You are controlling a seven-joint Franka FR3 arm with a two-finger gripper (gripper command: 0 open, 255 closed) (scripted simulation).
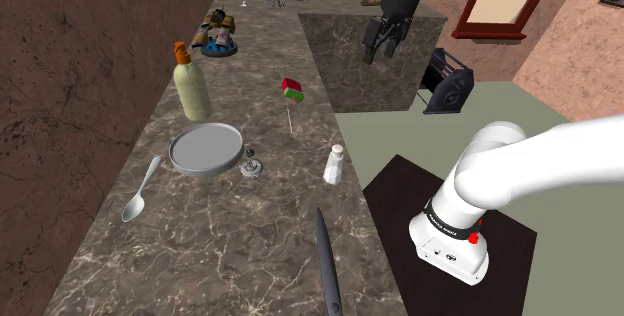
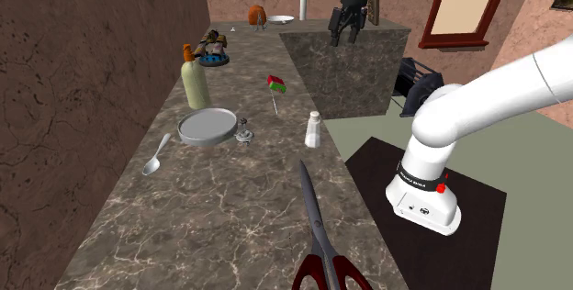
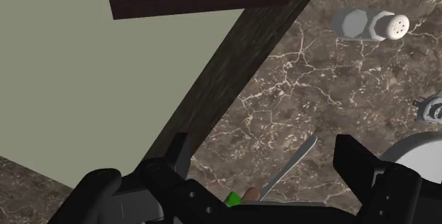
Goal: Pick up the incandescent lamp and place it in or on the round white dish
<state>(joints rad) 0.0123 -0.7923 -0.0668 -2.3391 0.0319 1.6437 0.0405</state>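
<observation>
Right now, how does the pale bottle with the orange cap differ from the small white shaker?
The pale bottle with the orange cap is much taller than the small white shaker. The bottle's top is orange; the shaker's is white. The bottle stands by the brown wall, the shaker at the open side away from it. Both stand upright on the dark marbled counter.

A small clear glass bulb with a metal base (image 1: 252, 164) is resting on the dark marbled counter (image 1: 250, 249), just beside the rim of a round, shallow, pale grey-white dish (image 1: 205, 150), on the side toward the shoulder view's right. The dish is sitting flat, open side up, near the wall.
</observation>
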